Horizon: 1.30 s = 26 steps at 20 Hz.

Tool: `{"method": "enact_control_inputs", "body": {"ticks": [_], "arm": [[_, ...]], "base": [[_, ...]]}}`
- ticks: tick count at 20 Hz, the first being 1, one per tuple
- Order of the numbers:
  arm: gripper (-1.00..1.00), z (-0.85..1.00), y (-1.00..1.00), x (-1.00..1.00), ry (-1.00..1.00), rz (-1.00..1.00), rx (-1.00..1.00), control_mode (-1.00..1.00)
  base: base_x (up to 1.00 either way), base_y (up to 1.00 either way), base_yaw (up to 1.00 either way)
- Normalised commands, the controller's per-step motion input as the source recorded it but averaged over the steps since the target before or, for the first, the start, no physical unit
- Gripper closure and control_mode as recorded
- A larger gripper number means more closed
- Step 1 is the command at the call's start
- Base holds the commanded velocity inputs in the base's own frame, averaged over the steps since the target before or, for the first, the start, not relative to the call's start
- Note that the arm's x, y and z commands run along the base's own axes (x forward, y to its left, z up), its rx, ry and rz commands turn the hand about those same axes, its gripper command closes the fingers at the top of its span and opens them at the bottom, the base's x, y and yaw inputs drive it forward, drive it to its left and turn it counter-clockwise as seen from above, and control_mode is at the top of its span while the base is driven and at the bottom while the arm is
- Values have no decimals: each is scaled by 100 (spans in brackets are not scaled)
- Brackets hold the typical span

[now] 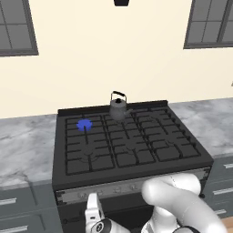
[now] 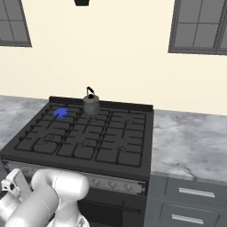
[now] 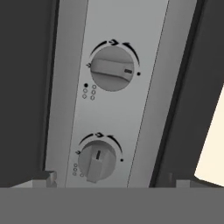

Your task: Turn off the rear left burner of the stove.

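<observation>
Fingers are being held apart, their two tips showing only as small pale-grey stubs at the lower left and lower right of the hand view, with nothing between them and nothing touched. They are being pointed at the silver-grey knob strip of the stove, close in front of it. Two round knobs are being framed on that strip: the upper knob, whose bar is being shown lying crosswise in the hand view, and the lower knob, whose bar is being shown running roughly lengthwise, just above the gap between the fingertips. Small dot patterns are printed beside each knob, but which burner each marks cannot be told for certain.

In the left base view the hand is being held low in front of the stove's left end, below the front strip. The white arm is being seen bent in the foreground.

The rear left burner is being shown lit, a bright blue flame sitting under the black grate at the back left corner of the cooktop. A grey kettle with a black handle is standing on the rear middle burner, to the right of the flame and apart from it. Marbled grey surface is flanking the stove on both sides.
</observation>
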Motion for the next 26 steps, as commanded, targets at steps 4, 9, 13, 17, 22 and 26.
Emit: {"method": "enact_control_inputs", "body": {"ticks": [4,9,13,17,22,26], "arm": [[-100,-9,-9,27,0,7,2,-100],[-100,-17,-2,18,0,3,1,-100],[-100,-9,0,3,0,0,0,-100],[-100,0,0,1,0,0,0,-100],[-100,0,1,0,0,0,0,-100],[-100,4,1,0,0,0,0,-100]], "base": [[0,0,0],[0,0,0],[0,0,0],[0,0,0],[0,0,0],[0,0,0]]}}
